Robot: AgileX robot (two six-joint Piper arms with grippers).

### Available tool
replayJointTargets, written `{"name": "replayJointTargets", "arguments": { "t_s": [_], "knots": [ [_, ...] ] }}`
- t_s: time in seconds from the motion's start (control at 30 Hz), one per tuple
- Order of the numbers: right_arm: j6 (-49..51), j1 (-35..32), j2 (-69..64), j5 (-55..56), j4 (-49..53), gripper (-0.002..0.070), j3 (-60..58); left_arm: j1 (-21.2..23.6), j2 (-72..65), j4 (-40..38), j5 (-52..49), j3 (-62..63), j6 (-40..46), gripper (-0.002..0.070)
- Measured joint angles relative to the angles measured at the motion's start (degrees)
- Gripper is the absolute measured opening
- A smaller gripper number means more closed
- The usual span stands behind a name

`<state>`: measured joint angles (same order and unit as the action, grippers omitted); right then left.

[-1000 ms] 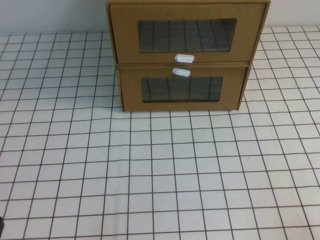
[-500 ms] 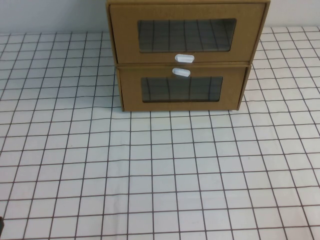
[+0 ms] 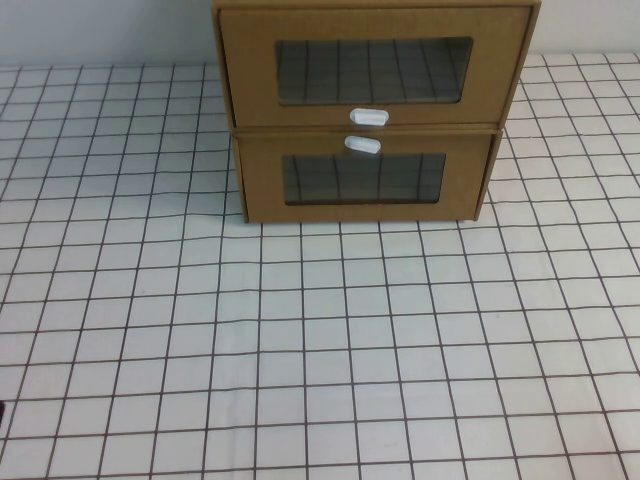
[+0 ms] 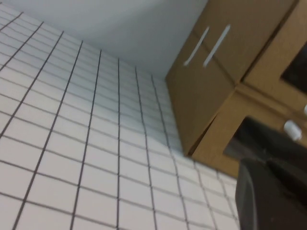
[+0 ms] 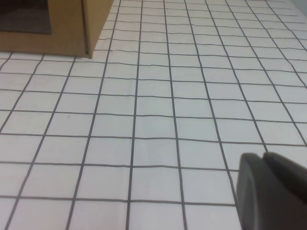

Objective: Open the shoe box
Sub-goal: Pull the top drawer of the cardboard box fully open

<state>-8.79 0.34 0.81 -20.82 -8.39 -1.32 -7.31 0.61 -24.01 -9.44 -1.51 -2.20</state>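
Two brown cardboard shoe boxes are stacked at the far middle of the table, both closed. The upper box (image 3: 375, 60) and lower box (image 3: 365, 180) each have a dark window in front. A white handle (image 3: 368, 117) sits on the upper front and another white handle (image 3: 362, 144) on the lower. My left gripper (image 4: 266, 163) is shut and empty, low at the near left, looking at the stack's left side (image 4: 211, 81). My right gripper (image 5: 265, 155) is shut and empty above the cloth at the near right, well short of the lower box's corner (image 5: 72, 28).
A white cloth with a dark grid (image 3: 320, 340) covers the table in front of and beside the boxes. A pale wall (image 3: 100, 30) stands behind them. Neither gripper shows in the high view, apart from a dark speck at the lower left edge.
The dark speck at the lower left edge of the high view has crept slightly upward. The boxes have not moved.
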Motion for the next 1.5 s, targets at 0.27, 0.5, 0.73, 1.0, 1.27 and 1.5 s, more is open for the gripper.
{"name": "replayJointTargets", "arguments": {
  "t_s": [0.27, 0.5, 0.73, 1.0, 1.27, 1.5],
  "knots": [
    [0.00, 0.00, 0.00, 0.00, 0.00, -0.0013, 0.00, 0.00, 0.00, -4.65, 7.08, 0.00, -0.87, -0.0004],
    [0.00, 0.00, 0.00, 0.00, 0.00, -0.0013, 0.00, 0.00, -10.71, -0.64, -9.87, 14.38, 4.74, -0.0004],
    [0.00, 0.00, 0.00, 0.00, 0.00, -0.0013, 0.00, 0.00, -36.15, -5.46, -26.41, 39.56, 25.13, -0.0004],
    [0.00, 0.00, 0.00, 0.00, 0.00, -0.0013, 0.00, 0.00, -62.64, -16.20, -37.33, 70.26, 38.23, -0.0004],
    [0.00, 0.00, 0.00, 0.00, 0.00, -0.0013, 0.00, -0.11, -86.37, -21.93, -47.29, 103.12, 40.67, -0.0004],
    [0.00, 0.00, 0.00, 0.00, 0.00, -0.0013, 0.00, -4.97, -103.05, -22.31, -51.40, 123.41, 40.28, -0.0003]
  ]
}}
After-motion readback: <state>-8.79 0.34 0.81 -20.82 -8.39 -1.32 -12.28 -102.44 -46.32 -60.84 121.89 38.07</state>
